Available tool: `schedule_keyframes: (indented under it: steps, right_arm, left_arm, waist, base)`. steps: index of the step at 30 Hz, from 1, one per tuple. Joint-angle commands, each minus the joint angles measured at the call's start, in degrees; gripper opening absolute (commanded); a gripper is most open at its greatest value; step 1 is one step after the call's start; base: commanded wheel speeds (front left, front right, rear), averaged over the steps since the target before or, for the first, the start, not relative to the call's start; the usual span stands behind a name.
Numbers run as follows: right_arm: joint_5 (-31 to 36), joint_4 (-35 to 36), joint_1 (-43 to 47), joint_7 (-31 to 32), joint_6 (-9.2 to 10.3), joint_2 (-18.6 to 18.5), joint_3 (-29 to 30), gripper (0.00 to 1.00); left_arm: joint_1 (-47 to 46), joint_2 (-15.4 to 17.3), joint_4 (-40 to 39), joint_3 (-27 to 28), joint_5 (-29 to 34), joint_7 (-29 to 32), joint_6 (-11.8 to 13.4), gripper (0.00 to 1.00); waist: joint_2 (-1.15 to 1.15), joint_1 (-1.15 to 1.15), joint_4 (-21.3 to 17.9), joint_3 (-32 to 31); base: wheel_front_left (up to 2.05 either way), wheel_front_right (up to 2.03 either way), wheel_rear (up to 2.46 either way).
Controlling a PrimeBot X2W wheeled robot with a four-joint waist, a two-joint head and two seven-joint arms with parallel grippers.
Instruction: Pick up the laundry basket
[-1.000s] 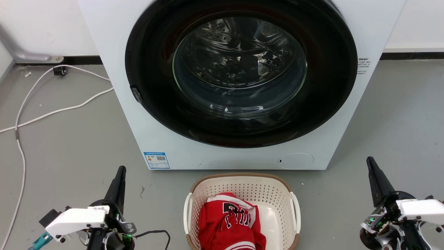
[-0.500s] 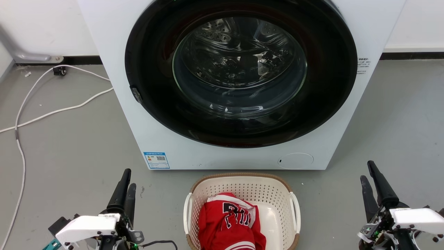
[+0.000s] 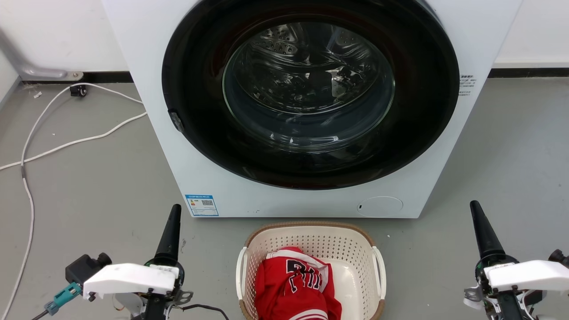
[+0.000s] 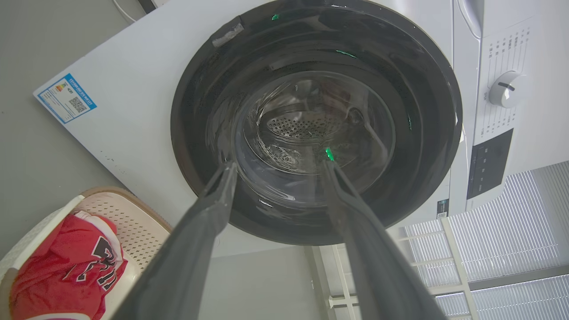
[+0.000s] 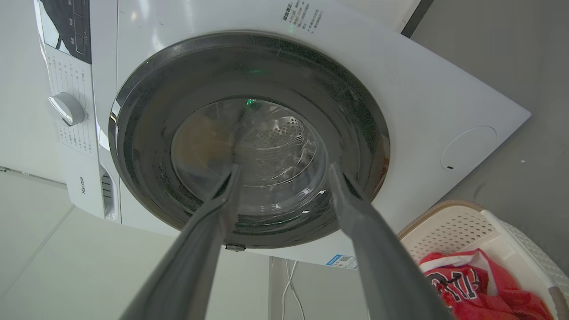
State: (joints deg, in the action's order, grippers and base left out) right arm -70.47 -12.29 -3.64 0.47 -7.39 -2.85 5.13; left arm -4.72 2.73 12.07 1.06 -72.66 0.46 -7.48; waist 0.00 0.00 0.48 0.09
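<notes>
Cream perforated plastic forms the walls of the rounded-rectangular laundry basket (image 3: 311, 240), which has a brown woven-look rim and two white side handles (image 3: 240, 271). You see it standing on the grey floor (image 3: 89, 186), just in front of the lower front edge of the white front-loading washer (image 3: 275, 200) and beneath its round, dark-framed glass door (image 3: 309, 84). A crumpled red jersey with black lettering (image 3: 291, 284) lies inside, towards the basket's left side. Your left gripper (image 3: 176, 210) is over the floor to the left of the basket, and your right gripper (image 3: 475, 209) is over the floor to its right. Both are well apart from the handles and point towards the washer. In each wrist view the two long dark fingers (image 4: 213, 209) (image 5: 355, 213) stand spread with a wide gap between them, holding nothing. A white cable (image 3: 66, 143) trails across the floor at the far left, towards the wall.
</notes>
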Motion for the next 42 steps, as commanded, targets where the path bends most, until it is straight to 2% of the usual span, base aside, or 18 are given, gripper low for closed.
schedule_keyframes:
  steps: [1,11,18,42]
  right_arm:
    - [2.35,1.35,-0.64,-0.51,-0.04,-0.16,-0.18,1.0]
    - [15.94,2.18,-0.22,-2.76,-0.06,-0.14,-1.31,1.0]
    - [23.93,2.4,0.07,-3.59,-0.07,-0.14,-1.43,1.0]
    - [43.37,4.22,0.77,-4.42,-0.1,-0.11,-1.81,1.0]
  left_arm:
    - [-1.56,0.19,-1.33,-0.44,2.32,-0.52,0.17,1.0]
    - [-1.58,0.48,-2.17,-3.19,16.44,-2.76,1.36,1.0]
    - [-1.7,0.94,-2.67,-5.24,24.07,-4.17,2.49,1.0]
    - [-3.24,2.39,-2.05,-10.01,41.84,-8.41,4.98,1.0]
  waist:
    - [0.0,0.0,0.03,-0.02]
    - [0.0,0.0,0.32,-0.2]
    - [0.0,0.0,0.48,-0.29]
    - [0.0,0.0,0.79,-0.04]
  base:
    - [0.0,0.0,0.0]
    - [0.0,0.0,0.0]
    - [0.0,0.0,0.0]
    - [0.0,0.0,0.0]
